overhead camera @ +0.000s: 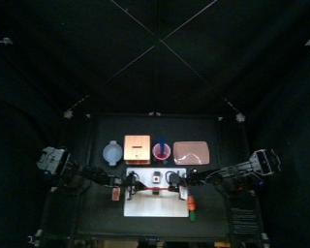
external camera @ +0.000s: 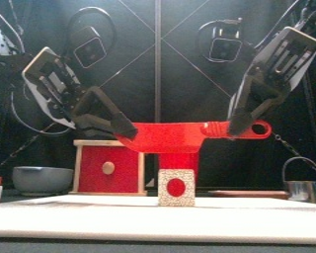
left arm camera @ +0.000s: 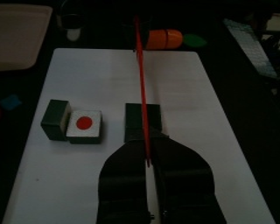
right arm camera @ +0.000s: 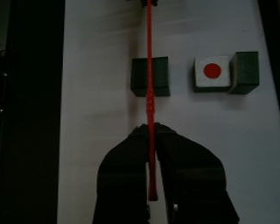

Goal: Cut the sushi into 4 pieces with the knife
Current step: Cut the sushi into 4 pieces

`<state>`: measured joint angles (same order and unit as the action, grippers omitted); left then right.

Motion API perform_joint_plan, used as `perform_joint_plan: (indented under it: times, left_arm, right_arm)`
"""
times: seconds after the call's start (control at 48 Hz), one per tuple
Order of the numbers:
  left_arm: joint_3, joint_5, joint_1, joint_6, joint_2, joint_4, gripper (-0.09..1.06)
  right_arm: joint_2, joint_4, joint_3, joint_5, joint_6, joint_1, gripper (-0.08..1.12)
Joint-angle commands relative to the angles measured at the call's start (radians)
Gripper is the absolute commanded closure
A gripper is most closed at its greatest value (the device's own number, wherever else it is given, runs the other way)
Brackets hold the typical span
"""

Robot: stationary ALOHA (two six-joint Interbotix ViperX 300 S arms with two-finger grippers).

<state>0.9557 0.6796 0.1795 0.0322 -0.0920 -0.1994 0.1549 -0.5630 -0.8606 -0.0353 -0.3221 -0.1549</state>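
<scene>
A red toy knife (external camera: pixel 188 136) hangs level over the white cutting board (overhead camera: pixel 158 206), held at both ends. My left gripper (external camera: pixel 121 132) is shut on one end and my right gripper (external camera: pixel 241 126) on the handle end. The blade (left arm camera: pixel 140 83) runs straight over a dark green sushi block (left arm camera: pixel 143 121), its edge a little above the block's top. In the right wrist view the same block (right arm camera: pixel 149 76) lies under the blade (right arm camera: pixel 146 61). Beside it lies a separated piece (left arm camera: pixel 81 124) showing a white face with a red centre, and another green block (left arm camera: pixel 55 118) against it.
Behind the board stand a blue-grey bowl (overhead camera: pixel 112 152), the wooden box (overhead camera: pixel 137 148), a red cup (overhead camera: pixel 162 150) and the pink tray (overhead camera: pixel 193 152). An orange toy carrot with a green top lies off the board's right end.
</scene>
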Motion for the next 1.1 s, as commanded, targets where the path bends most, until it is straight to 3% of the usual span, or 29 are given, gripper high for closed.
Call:
perform_joint_plan:
  times: [0.021, 0.188, 0.542, 0.896, 1.104]
  left_arm:
    - [-0.026, 0.008, -0.006, 0.002, -0.012, -0.011, 0.7]
    - [-0.029, 0.008, -0.011, 0.005, -0.043, -0.028, 0.7]
    - [-0.031, 0.008, -0.008, 0.0, -0.086, -0.034, 0.7]
    - [-0.034, 0.008, 0.005, 0.0, -0.179, -0.1, 0.7]
    - [-0.054, -0.006, 0.029, -0.002, -0.219, -0.126, 0.7]
  right_arm:
    - [-0.003, -0.003, 0.02, 0.017, -0.005, -0.006, 0.99]
    - [-0.028, -0.003, 0.02, 0.021, -0.005, -0.003, 0.99]
    - [-0.071, -0.018, 0.026, 0.023, -0.005, -0.008, 0.99]
    - [-0.156, -0.048, 0.035, 0.049, -0.005, -0.021, 0.99]
    - [-0.204, -0.077, 0.046, 0.057, -0.005, -0.051, 0.99]
